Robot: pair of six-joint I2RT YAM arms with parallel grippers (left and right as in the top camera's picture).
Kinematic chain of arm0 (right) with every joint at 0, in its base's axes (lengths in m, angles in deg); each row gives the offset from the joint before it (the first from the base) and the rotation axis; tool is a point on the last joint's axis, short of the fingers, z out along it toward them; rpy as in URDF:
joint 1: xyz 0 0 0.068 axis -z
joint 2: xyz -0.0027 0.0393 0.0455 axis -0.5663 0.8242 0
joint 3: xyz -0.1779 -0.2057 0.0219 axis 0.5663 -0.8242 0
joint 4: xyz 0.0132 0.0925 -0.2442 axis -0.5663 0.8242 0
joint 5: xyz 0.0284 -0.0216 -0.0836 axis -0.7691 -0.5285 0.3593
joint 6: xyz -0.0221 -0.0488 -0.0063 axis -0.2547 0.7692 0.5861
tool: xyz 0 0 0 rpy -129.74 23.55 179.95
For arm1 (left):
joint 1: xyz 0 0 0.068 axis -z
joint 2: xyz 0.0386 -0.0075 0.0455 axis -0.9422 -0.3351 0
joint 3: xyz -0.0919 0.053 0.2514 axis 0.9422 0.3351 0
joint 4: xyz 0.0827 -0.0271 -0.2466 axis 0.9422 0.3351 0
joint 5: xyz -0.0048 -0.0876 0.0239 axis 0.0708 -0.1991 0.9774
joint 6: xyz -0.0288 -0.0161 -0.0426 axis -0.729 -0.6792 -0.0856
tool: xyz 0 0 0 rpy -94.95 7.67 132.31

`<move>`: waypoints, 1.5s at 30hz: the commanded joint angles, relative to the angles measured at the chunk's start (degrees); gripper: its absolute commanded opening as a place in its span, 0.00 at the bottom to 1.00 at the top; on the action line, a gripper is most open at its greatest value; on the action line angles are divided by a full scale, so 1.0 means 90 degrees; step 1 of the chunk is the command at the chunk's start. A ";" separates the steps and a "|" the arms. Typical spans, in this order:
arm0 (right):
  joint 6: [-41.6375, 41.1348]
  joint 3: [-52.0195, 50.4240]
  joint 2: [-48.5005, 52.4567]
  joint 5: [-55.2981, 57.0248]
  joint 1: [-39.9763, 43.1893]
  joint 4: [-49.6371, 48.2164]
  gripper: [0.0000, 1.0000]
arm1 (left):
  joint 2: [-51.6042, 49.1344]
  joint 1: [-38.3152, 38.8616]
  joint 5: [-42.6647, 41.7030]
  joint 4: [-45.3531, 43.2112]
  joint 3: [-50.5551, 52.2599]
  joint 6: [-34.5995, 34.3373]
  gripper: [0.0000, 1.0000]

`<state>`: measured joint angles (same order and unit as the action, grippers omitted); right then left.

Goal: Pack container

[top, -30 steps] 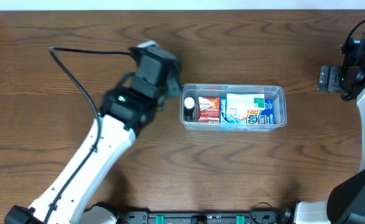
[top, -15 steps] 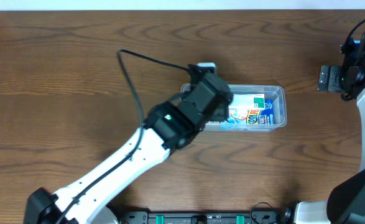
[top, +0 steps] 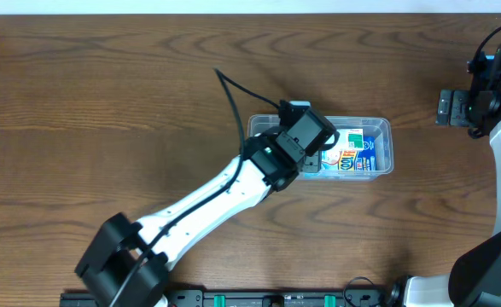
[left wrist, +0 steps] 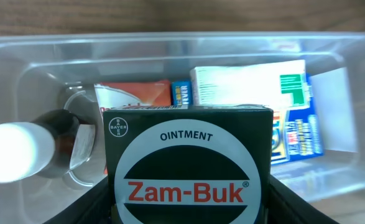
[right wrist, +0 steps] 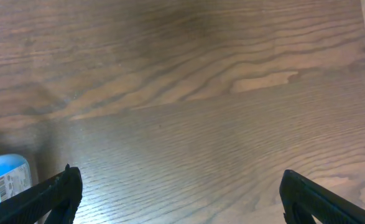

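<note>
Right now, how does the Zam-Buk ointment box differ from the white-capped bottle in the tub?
The Zam-Buk box is a flat-sided dark green carton with a big white label; the bottle is round and dark with a plain white cap. The box is held over the container by the fingers of the left gripper; the bottle sits inside it, ungripped. Both are small packages, far smaller than the container.

Left end effector [top: 308,139] above left half of clear container [top: 390,150].
</note>
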<state>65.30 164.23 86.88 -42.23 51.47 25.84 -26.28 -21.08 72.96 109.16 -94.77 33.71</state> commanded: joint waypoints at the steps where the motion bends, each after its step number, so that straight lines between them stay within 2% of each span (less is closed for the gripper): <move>1: -0.0092 0.0019 -0.0143 0.0039 0.0024 -0.0007 0.99 | -0.0265 0.0015 0.0323 -0.0063 -0.0080 0.0109 0.60; 14: -0.0092 0.0019 -0.0143 0.0039 0.0024 -0.0010 0.99 | -0.0515 0.0010 0.0367 -0.0131 -0.0080 0.0112 0.61; 21: -0.0092 0.0019 -0.0143 0.0039 0.0024 -0.0007 0.99 | -0.0515 0.0010 0.0367 -0.0129 -0.0080 0.0204 0.75; 42: -0.0092 0.0019 -0.0143 0.0039 0.0024 -0.0010 0.99 | -0.0333 0.0010 0.0364 -0.0131 -0.0080 0.0223 0.74; 45: -0.0092 0.0019 -0.0143 0.0039 0.0024 -0.0007 0.99 | -0.0102 0.0010 0.0364 -0.0126 -0.0080 0.0566 0.74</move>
<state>65.30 164.23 86.88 -42.23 51.47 25.84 -30.28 -21.08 75.34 107.94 -94.77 35.76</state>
